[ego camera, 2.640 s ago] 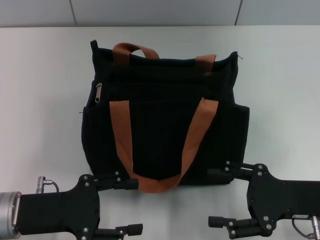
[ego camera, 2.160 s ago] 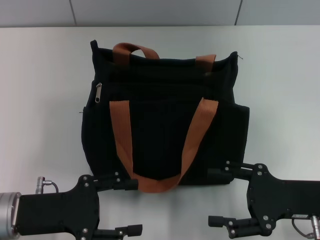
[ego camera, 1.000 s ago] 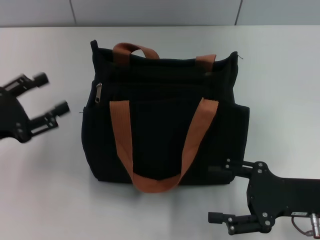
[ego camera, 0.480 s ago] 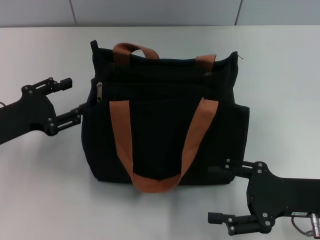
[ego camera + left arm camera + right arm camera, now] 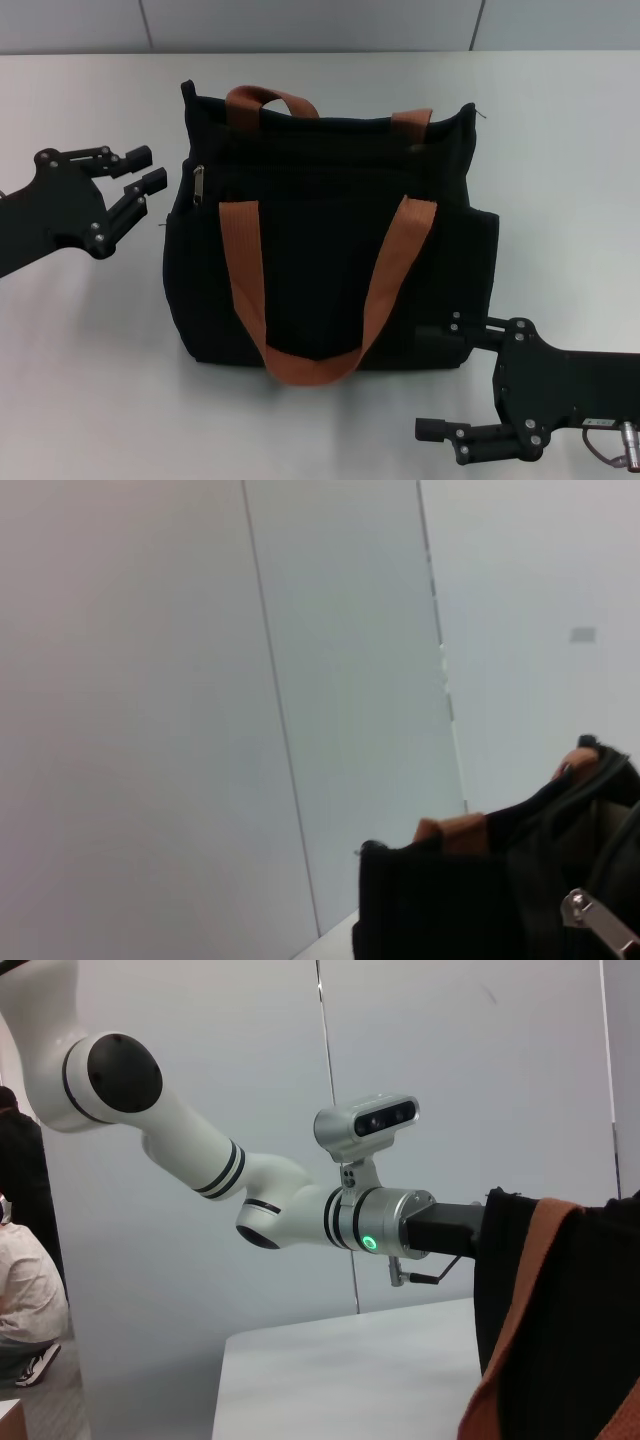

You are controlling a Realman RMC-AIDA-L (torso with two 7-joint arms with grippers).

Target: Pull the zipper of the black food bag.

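Zipper [image 5: 197,184] hangs at the upper corner of the black food bag [image 5: 320,280] nearest my left gripper [image 5: 146,168] — just beside the jaws, toward the bag. The jaws are about half open and hold nothing. The pull is small, silver, its long axis down the bag's side. My right gripper [image 5: 432,382] rests open by the bag's bottom corner on the bench [image 5: 560,160] — much farther from the pull.
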